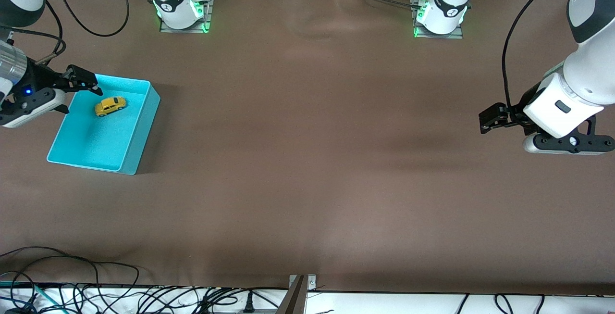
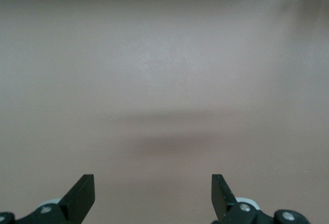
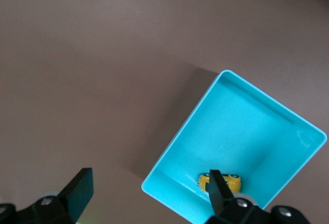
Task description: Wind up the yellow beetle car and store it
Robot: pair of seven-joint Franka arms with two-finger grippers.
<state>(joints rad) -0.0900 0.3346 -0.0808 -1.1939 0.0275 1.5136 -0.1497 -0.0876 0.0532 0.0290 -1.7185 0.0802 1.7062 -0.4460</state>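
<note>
Yellow beetle car [image 1: 110,106] sits on its wheels inside the cyan bin [image 1: 129,155], toward the right arm's end of the table [image 1: 307,160]. Right gripper [image 1: 81,85] hangs over the bin edge, fingers spread, empty. Left gripper [image 1: 487,120] waits over bare table, fingers apart, empty.

The right arm reaches out high at its own end of the desk [image 1: 307,169], its hand [image 1: 79,88] hanging in the air with both fingers [image 3: 77,188] spread wide (nothing between them). The left arm waits at its end, its hand [image 1: 490,120] likewise spread and empty above the bare surface.
</note>
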